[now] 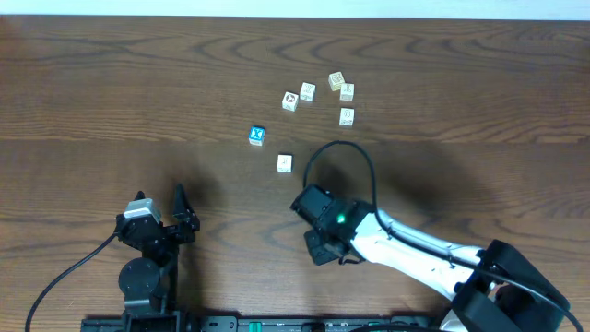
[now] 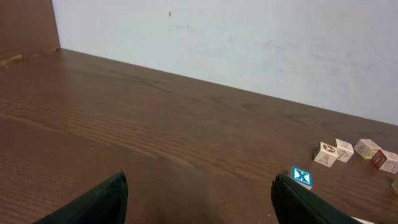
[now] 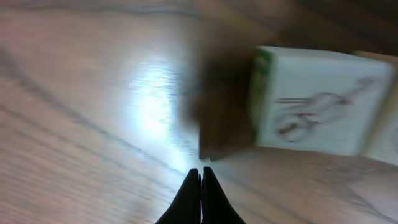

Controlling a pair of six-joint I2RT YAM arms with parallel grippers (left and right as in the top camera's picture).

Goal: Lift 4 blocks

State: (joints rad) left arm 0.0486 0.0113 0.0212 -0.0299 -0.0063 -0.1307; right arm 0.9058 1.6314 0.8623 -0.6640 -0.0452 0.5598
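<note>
Approach step: right gripper (image 3: 199,177), fingers together and empty, sits beside a block (image 3: 320,102). Next, it must open and straddle the block. Left gripper (image 2: 199,186) stands apart, idle.

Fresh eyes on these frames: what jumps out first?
The lone blue-faced cube sits mid-table, robot-side of a loose cluster of cream blocks. In the right wrist view a violin-printed block looms just past the shut right tool. The left tool stands open and empty.
</note>
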